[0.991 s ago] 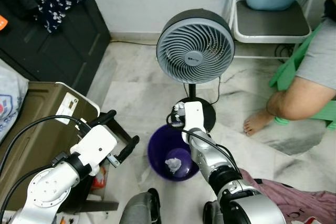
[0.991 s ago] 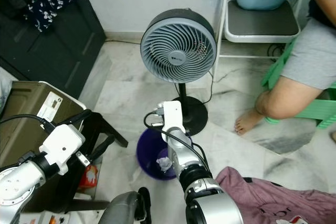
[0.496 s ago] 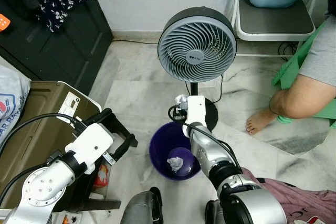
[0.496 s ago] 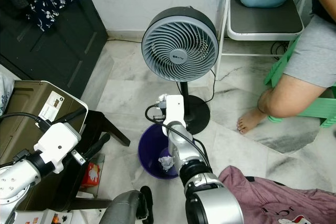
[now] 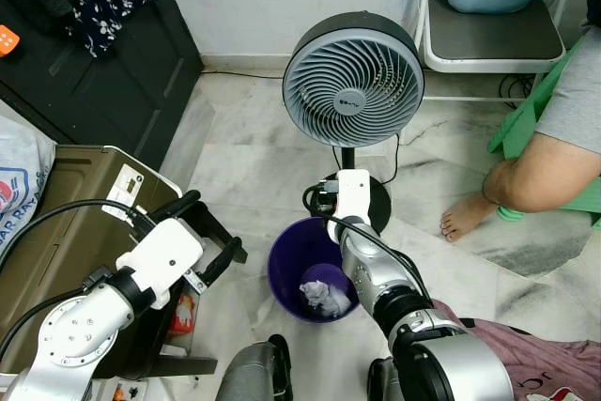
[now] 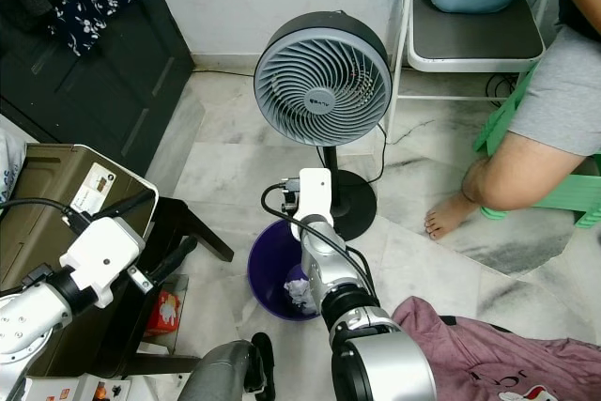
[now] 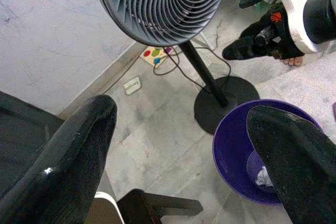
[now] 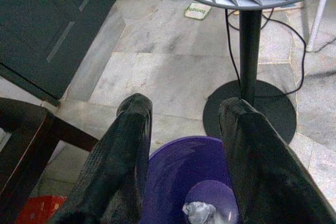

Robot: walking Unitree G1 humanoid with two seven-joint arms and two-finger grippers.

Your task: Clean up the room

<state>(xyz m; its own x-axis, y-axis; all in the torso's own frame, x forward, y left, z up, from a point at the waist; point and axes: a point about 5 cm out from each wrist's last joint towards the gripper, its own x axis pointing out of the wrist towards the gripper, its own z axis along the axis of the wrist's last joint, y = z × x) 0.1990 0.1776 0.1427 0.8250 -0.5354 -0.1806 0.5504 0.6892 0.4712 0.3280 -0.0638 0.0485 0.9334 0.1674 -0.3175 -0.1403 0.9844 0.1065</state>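
A purple bin stands on the marble floor in front of the fan's base. Two crumpled white papers lie inside it. My right gripper hangs open and empty over the bin's far rim, with the papers below it. The silver right arm reaches out above the bin. My left gripper is open and empty too, held to the left of the bin above a dark wooden stool. Between its fingers I see the bin and the fan's stand.
A grey standing fan rises just behind the bin, its cable trailing on the floor. A person's leg and bare foot are at the right. An olive box and a black cabinet are on the left. A pink cloth lies near right.
The whole view has shifted slightly. My right wrist has edged a little farther out over the bin. My left gripper stays open; my right has opened and released its paper into the bin, beside the one already there.
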